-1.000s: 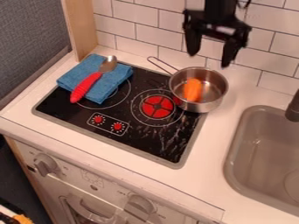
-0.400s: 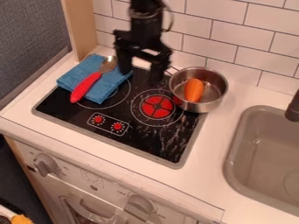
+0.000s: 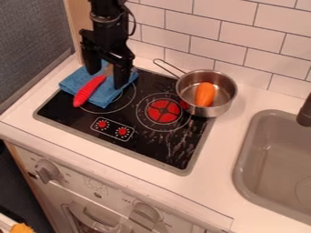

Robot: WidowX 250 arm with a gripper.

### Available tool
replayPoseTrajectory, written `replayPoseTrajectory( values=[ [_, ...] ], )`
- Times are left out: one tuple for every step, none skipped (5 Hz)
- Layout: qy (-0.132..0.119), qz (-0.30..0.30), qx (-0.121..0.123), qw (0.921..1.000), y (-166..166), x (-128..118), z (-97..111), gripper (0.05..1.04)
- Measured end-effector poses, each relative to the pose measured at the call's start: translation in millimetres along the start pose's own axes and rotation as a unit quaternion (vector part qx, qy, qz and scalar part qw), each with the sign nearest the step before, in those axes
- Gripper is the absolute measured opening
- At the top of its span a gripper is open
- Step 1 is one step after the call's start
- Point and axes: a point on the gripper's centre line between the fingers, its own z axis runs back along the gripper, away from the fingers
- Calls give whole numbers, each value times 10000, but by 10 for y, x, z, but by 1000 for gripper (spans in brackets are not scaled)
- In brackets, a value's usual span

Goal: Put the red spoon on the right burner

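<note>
My gripper (image 3: 106, 80) hangs over the folded blue cloth at the stove's back left, its fingers spread apart with the spoon's neck between or just below them. The red spoon (image 3: 90, 91) lies slantwise on the blue cloth (image 3: 72, 81), its red handle toward the front left; the gripper hides most of its metal bowl. Red-centred, the right burner (image 3: 163, 111) shows near the middle of the black stove top (image 3: 146, 144).
A metal pot (image 3: 222, 108) holding an orange carrot (image 3: 205, 94) stands at the stove's right back edge, overlapping it, its handle toward the back left. A grey sink (image 3: 267, 159) is at the right. A tiled wall (image 3: 237, 45) rises behind.
The gripper has travelled left from above the pot, and lower, to over the blue cloth. The spoon, cloth and pot stay put; the carrot has shifted slightly in the pot.
</note>
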Motion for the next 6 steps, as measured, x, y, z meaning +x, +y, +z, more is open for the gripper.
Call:
replayPoseTrajectory(
  values=[
    [38, 203, 51, 9998, 150, 45, -108, 1000],
    [168, 399, 48, 9991, 211, 18, -183, 1000],
    [319, 665, -3, 9973, 276, -49, -296, 1000],
    [337, 763, -10, 9965, 306, -47, -307, 1000],
    [491, 786, -62, 9957, 301, -83, -381, 950],
    [470, 833, -37, 9954, 326, -81, -372, 793]
  ],
)
